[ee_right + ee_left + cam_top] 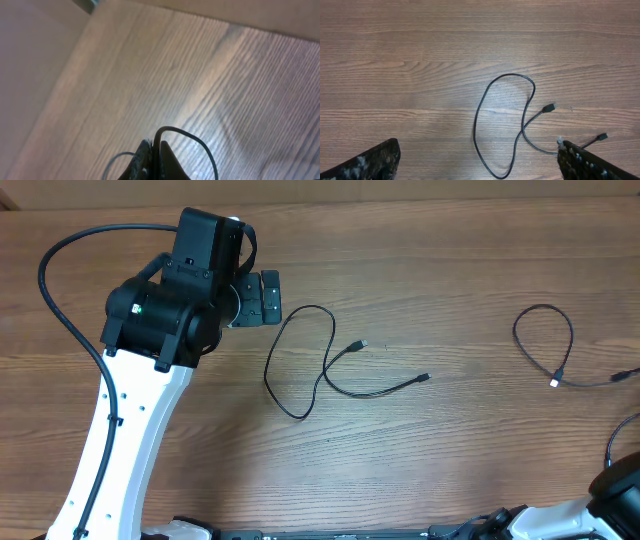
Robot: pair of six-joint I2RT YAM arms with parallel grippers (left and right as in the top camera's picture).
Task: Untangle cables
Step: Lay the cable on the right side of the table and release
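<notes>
One thin black cable (268,372) lies in a loose loop mid-table, its two small plugs pointing right. In the left wrist view this cable (510,75) sits on the wood between and ahead of my fingers. My left gripper (477,146) is open wide and holds nothing. From overhead the left gripper (264,298) hovers just left of the loop's top. A second cable (545,307) loops at the far right and runs off the right edge. My right gripper (156,146) is shut on a thin black cable (170,128) that arches out of its fingertips.
The wooden table's (450,460) far edge shows along the top of the right wrist view. The left arm's white link (115,440) and its thick black wiring (60,300) fill the left side. Part of the right arm (620,485) sits at the bottom right corner.
</notes>
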